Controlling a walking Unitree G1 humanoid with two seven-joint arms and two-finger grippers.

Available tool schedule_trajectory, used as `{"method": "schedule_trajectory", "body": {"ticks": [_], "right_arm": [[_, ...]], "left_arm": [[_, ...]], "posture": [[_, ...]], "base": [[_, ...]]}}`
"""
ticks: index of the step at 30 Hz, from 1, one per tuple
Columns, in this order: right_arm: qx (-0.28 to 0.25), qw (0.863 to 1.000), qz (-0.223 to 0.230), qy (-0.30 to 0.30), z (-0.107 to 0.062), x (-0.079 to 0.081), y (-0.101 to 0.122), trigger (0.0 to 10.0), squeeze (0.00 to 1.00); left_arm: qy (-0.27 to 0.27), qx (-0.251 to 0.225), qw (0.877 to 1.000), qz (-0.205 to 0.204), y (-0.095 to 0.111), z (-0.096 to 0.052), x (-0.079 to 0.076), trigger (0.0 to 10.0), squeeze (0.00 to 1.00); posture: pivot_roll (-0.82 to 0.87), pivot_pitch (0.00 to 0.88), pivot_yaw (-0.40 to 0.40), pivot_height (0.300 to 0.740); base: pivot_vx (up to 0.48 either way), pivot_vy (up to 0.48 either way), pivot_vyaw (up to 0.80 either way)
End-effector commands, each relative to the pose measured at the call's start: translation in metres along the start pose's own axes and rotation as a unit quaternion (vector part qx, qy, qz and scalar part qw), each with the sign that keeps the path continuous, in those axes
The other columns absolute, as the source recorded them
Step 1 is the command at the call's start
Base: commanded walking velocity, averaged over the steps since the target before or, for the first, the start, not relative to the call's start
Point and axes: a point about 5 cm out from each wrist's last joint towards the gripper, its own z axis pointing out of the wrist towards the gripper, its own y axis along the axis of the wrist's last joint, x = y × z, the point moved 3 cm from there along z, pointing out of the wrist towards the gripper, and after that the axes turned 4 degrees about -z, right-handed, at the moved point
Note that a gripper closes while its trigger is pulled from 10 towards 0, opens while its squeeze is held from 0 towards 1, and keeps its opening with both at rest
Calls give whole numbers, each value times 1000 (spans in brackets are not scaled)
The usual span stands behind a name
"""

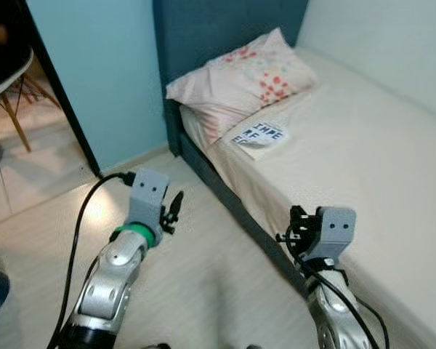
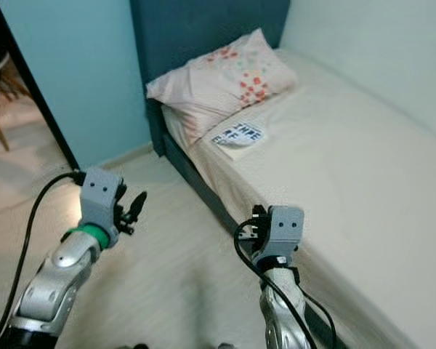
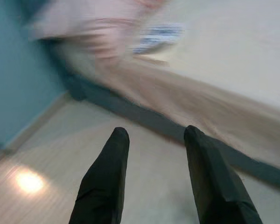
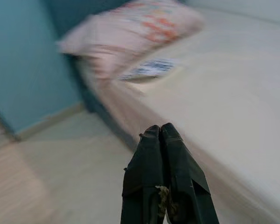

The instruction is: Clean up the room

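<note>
A white book with dark lettering (image 1: 260,137) lies on the cream bed (image 1: 363,160), just in front of a floral pink pillow (image 1: 240,80). My left gripper (image 3: 156,140) is raised over the floor left of the bed, open with nothing between its fingers (image 1: 174,207). At the bed's near side edge my right gripper (image 4: 159,133) is held up, fingers shut together and holding nothing. The book (image 4: 149,68) and pillow (image 4: 135,32) lie ahead of it, blurred.
A dark blue headboard (image 1: 218,29) and bed frame (image 1: 225,189) stand against a light blue wall (image 1: 102,73). At the left a doorway opens to a room with a wooden-legged chair (image 1: 11,94). Pale wood floor (image 1: 203,283) lies between my arms.
</note>
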Motion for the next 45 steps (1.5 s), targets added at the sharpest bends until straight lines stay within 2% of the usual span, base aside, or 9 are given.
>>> {"method": "schedule_trajectory", "body": {"ticks": [1,4,11,14,17,18,19,38,45], "right_arm": [[17,1000,6,-9,-4,-5,-10,10000,0],[21,1000,4,-5,-4,-4,-12,10000,0],[37,999,-5,2,-6,-3,-23,10000,0],[73,997,-17,4,-14,-6,-45,10000,0],[122,992,-26,-7,-28,-13,-72,10000,0],[122,992,-26,-7,-28,-13,-72,10000,0],[134,991,-25,-10,-34,-15,-79,10000,0],[117,993,-26,-11,-30,-17,-78,10000,0],[191,981,-32,0,-41,-19,-112,10000,0]], "left_arm": [[5,20,1000,7,-12,-3,4,10000,0],[13,32,999,-15,-17,-3,8,10000,0],[16,41,999,1,-29,-3,10,10000,0],[35,60,997,25,-51,-4,16,10000,0],[49,113,991,48,-86,-12,24,10000,0],[49,113,991,48,-86,-12,24,10000,0],[58,139,988,41,-101,-17,29,10000,0],[60,137,988,33,-112,-13,26,10000,0],[72,193,977,61,-145,-26,34,10000,0]], "posture": [[-22,109,2,740],[-21,105,1,740],[-27,104,-1,740],[-27,104,-1,740],[-28,108,1,740],[-28,108,1,740],[-28,108,1,740],[-28,116,-1,740],[-22,108,-1,740]], "base": [[0,0,-800],[0,0,-800],[0,0,-800],[0,0,-800],[0,0,-800],[0,0,-800],[0,0,-800],[0,0,-800],[0,0,-800]]}}
